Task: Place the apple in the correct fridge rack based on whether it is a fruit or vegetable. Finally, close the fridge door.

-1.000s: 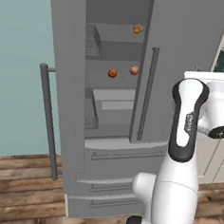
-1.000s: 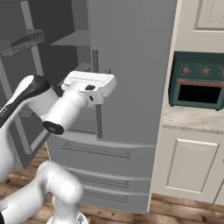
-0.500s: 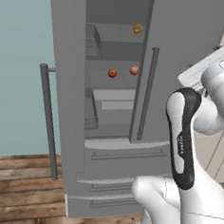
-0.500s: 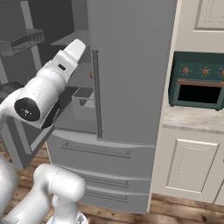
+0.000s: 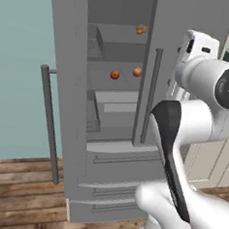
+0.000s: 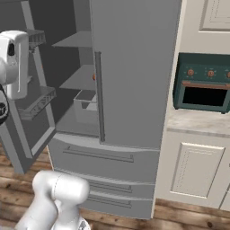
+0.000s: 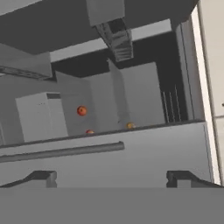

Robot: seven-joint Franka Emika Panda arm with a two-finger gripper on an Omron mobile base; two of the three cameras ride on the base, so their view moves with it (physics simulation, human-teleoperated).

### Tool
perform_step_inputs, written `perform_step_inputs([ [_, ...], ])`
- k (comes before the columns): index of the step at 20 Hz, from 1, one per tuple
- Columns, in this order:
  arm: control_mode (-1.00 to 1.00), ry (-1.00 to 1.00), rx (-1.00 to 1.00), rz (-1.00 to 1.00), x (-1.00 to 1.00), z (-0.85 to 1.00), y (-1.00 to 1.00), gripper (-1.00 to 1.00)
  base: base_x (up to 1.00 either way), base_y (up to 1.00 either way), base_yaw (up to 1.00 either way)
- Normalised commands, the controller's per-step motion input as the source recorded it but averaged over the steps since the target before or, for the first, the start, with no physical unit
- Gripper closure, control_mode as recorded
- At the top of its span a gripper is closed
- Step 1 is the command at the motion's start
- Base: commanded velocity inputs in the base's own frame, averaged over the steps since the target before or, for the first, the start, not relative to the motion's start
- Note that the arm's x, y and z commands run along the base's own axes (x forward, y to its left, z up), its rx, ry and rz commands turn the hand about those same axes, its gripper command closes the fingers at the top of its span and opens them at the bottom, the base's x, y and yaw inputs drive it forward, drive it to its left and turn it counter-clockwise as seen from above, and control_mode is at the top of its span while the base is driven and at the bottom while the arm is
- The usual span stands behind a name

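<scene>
Left base view, left to right: the open fridge door with its vertical handle; the lit interior, where the apple sits on the middle rack toward its left, with a second red fruit just to its right on the same rack; an orange-brown fruit on the shelf above, far right; a grey drawer box below the rack; the closed right door; and the white arm raised in front of that door. Right base view: a wire door bin on the open door at left, the closed right door at centre, a green oven above the bench at right. Hand view: the hand is empty, its fingertips spread wide apart before the right door's face; the apple lies far beyond, inside the fridge, well apart from the hand.
</scene>
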Motion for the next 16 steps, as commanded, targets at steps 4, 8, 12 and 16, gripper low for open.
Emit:
perform_step_inputs([
  [4,-1.00,0.08,-0.32,0.05,-0.38,-0.61,0.64,-1.00,0.00,0.00,0.00],
  [8,-1.00,0.07,-0.23,0.05,-0.24,-0.46,0.73,-1.00,0.00,0.00,0.00],
  [12,-1.00,0.06,-0.19,0.00,-0.01,-0.40,1.00,-1.00,0.00,0.00,0.00],
  [16,-1.00,0.02,-0.14,0.00,0.00,-0.43,1.00,-1.00,0.00,0.00,0.00],
])
